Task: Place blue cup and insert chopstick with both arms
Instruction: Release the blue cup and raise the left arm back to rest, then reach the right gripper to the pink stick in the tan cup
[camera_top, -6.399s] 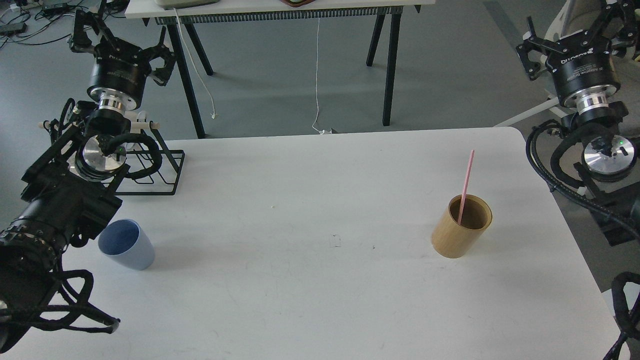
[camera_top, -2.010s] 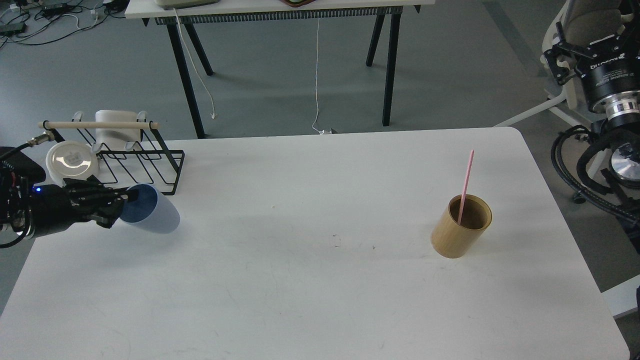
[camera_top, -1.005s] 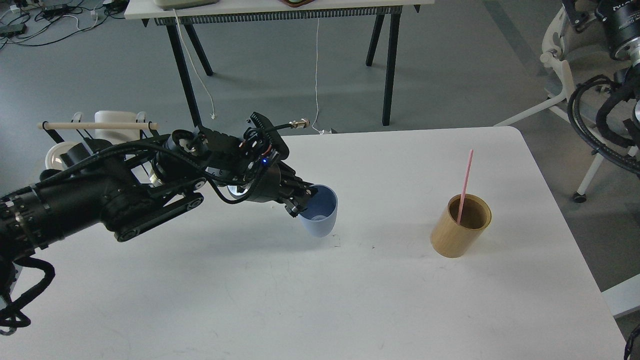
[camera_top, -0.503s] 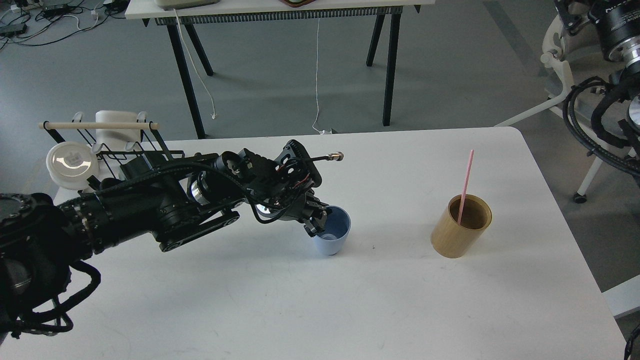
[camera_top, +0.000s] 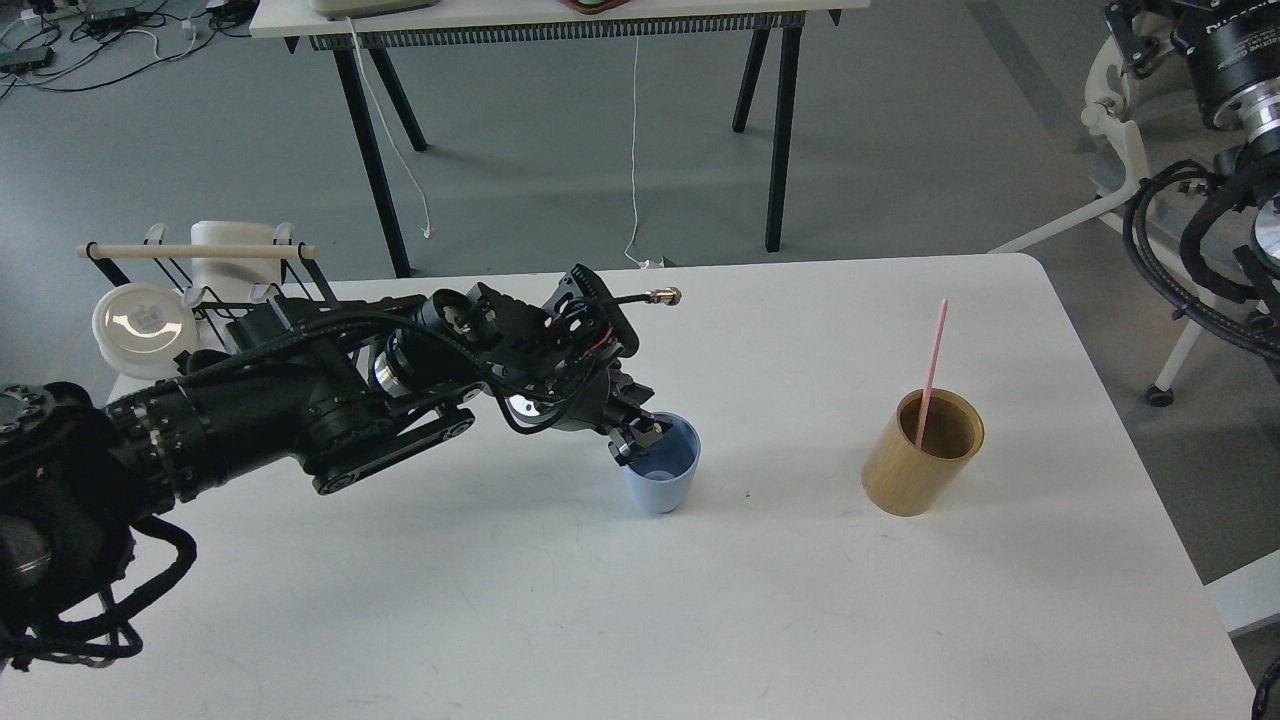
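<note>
One blue cup (camera_top: 662, 478), light and likely slippery plastic: I am pinching its nine-o'clock rim with the left gripper (camera_top: 637, 437), apparently clamped; it is sitting upright mid-table.

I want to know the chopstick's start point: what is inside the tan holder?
Inside the tan holder stands one pink chopstick, leaning on the far rim, its upper part sticking out. Its lower end and the holder's bottom are hidden by the near wall. Nothing else shows inside.

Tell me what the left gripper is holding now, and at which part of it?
The left gripper holds the blue cup by its rim on the left side.
</note>
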